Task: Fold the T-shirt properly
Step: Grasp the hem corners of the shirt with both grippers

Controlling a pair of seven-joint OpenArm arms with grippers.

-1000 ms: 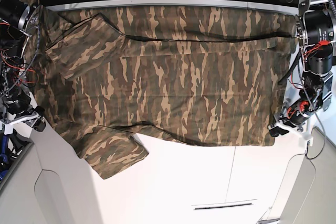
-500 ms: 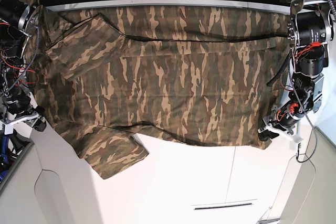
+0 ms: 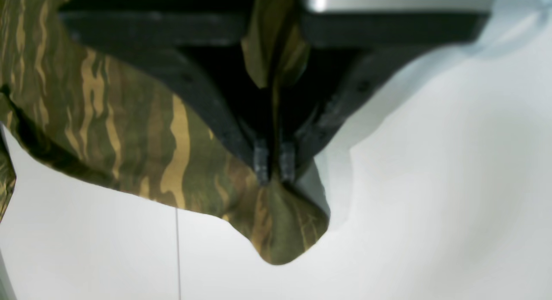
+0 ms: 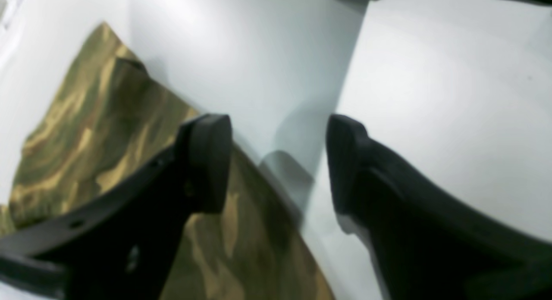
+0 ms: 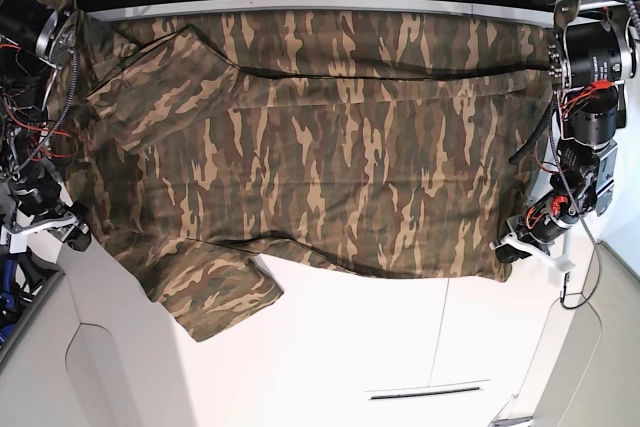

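Observation:
The camouflage T-shirt (image 5: 330, 147) lies spread flat across the white table (image 5: 350, 347), with one sleeve (image 5: 210, 292) pointing toward the near left. My left gripper (image 5: 507, 248) is at the shirt's near right hem corner. In the left wrist view it (image 3: 274, 164) is shut on a pinch of the cloth (image 3: 280, 231), with the corner hanging past the tips. My right gripper (image 5: 72, 232) is at the shirt's left edge. In the right wrist view it (image 4: 276, 162) is open; one finger (image 4: 207, 162) is over the cloth (image 4: 108, 132), the other over bare table. The collar label is not visible.
A narrow dark slot (image 5: 430, 392) and panel seams mark the near table. Loose cables and arm hardware (image 5: 30, 117) crowd the left edge. The left arm's motors (image 5: 595, 77) stand at the right edge. The table's far edge (image 5: 330, 5) borders a dark area.
My left gripper has moved a little inward along the near edge and closed on the shirt's hem corner. The right arm has barely shifted.

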